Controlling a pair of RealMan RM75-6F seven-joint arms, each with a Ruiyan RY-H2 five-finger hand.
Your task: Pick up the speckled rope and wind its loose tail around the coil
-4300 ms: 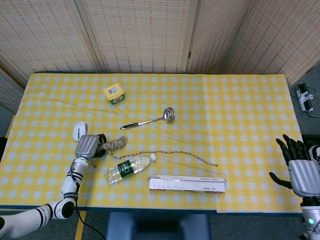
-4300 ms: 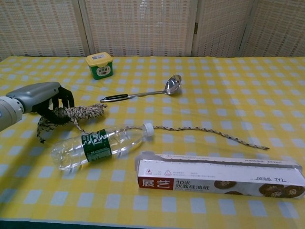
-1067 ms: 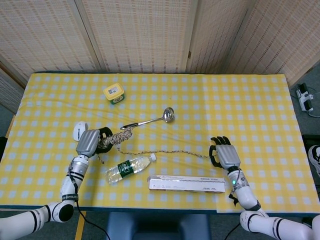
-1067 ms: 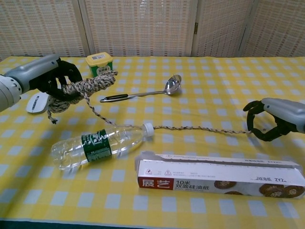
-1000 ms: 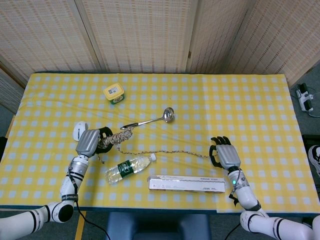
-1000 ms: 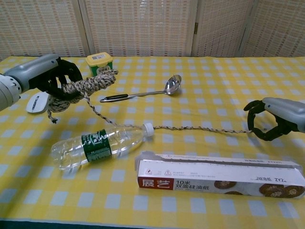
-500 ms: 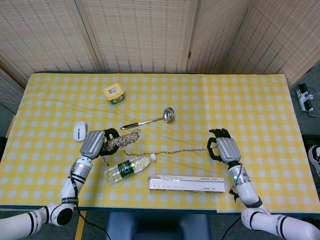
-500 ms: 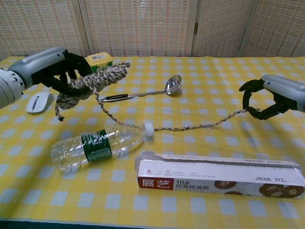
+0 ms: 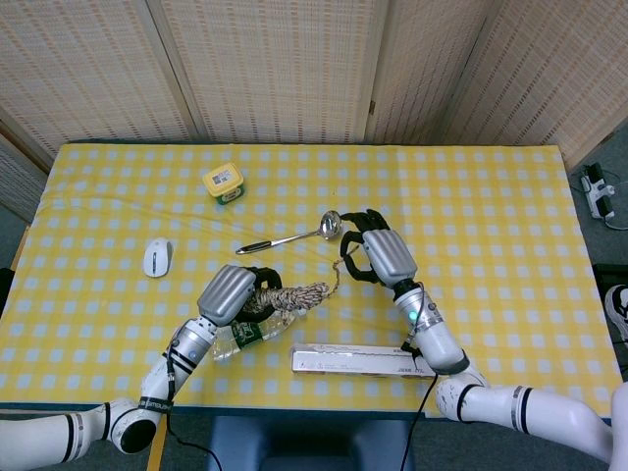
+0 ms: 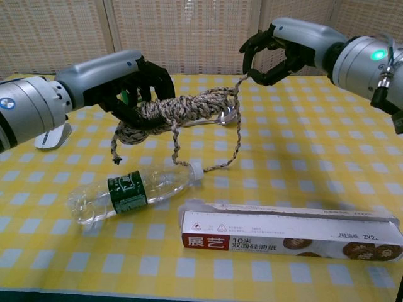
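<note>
The speckled rope's coil [image 10: 182, 110] hangs above the table, gripped at one end by my left hand [image 10: 119, 85]. From above, the coil [image 9: 294, 294] sticks out to the right of the left hand [image 9: 234, 292]. The loose tail [image 10: 237, 135] droops in a slack loop from the coil up to my right hand [image 10: 277, 53], which pinches its end between thumb and fingers, raised high and just right of the coil. The head view shows the right hand [image 9: 378, 255] close to the coil's tip, with the tail [image 9: 339, 278] short between them.
A clear water bottle [image 10: 132, 189] lies on the yellow checked tablecloth [image 10: 315, 163] below the coil. A long foil box [image 10: 289, 229] lies near the front edge. A metal spoon [image 9: 289, 237], a white mouse [image 9: 156, 257] and a yellow tub [image 9: 223, 183] sit farther back.
Both hands have risen and closed toward the middle. The right hand carried the tail end up and left to the coil, so the tail left the table and hangs slack.
</note>
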